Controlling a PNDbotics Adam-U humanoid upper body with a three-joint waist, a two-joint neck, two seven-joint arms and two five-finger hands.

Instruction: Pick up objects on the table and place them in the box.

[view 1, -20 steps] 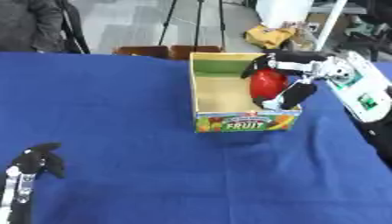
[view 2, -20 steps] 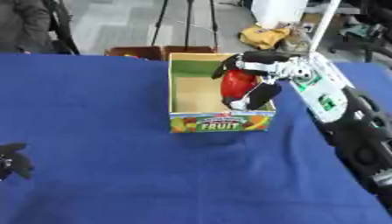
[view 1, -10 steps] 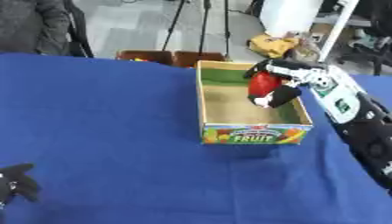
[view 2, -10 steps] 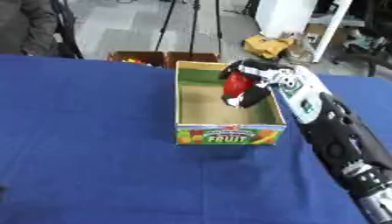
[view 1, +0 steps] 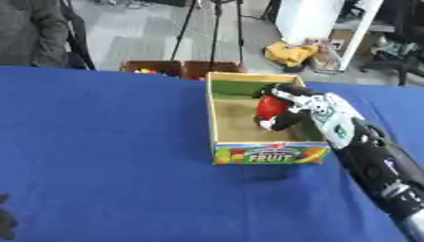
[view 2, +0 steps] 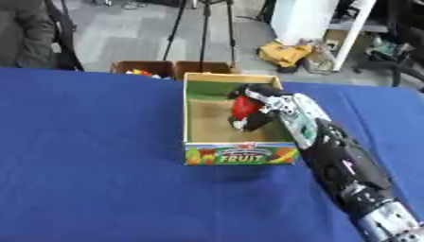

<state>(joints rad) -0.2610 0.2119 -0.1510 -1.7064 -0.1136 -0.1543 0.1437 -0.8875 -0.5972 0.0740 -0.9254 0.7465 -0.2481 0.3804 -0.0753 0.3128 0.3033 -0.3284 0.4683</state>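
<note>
A smooth, rounded red object (view 1: 270, 107) is gripped by the right hand's (view 1: 286, 106) curled fingers inside the open cardboard box (view 1: 263, 154), lower than a second ago above the blue cloth table (view 1: 108, 142).

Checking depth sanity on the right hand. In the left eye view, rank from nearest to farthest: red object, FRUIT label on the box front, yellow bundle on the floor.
From the right hand:
1. Red object, in the hand's curled fingers, inside the box.
2. FRUIT label, on the box's near front wall, below the hand.
3. Yellow bundle, on the floor beyond the table's far edge.
</note>
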